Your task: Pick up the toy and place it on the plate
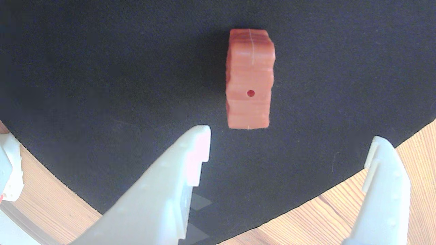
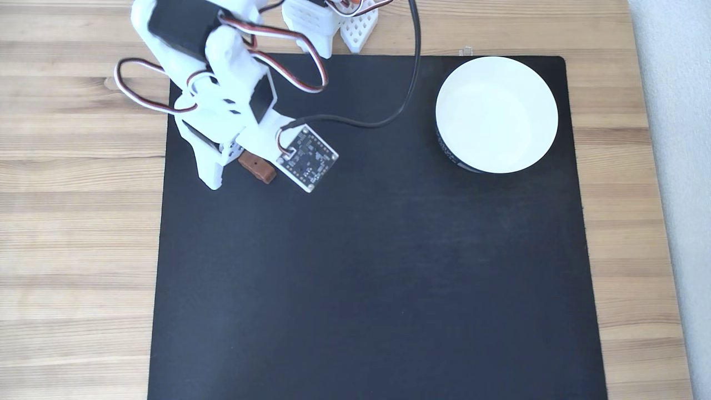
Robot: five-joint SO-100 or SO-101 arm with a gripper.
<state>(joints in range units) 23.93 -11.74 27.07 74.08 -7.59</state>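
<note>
**Gripper lined up on the toy, grasp not yet made**

In the wrist view the small reddish-brown blocky toy (image 1: 250, 80), oblong with stepped sides and a tiny round hole in its top face, lies flat on the black fabric mat (image 1: 102, 85) in the upper centre of the frame. The white plastic two-finger gripper (image 1: 289, 143) comes in from the bottom edge with its jaws spread wide and nothing between them: one finger tip sits at lower centre-left, the other at lower right, and the toy lies just above the gap and toward its left side, apart from both.

In the fixed view the toy (image 2: 258, 166) is in the upper left of the frame, near the mat's left edge, tucked beside the white arm, with the wrist's small dark circuit board (image 2: 307, 157) just to its right. The round white plate (image 2: 497, 114), with raised sides and a dark band on its outer wall, stands in the upper right of the frame, well apart from the toy and empty.

The step in hand looks like the approach before the pick. The next move probably calls for bringing the jaws forward and down until they straddle the toy's narrow sides, with a slight shift toward the toy's side of the gap, then closing. How high the tips are above the mat is hard to judge from these angles.
</note>
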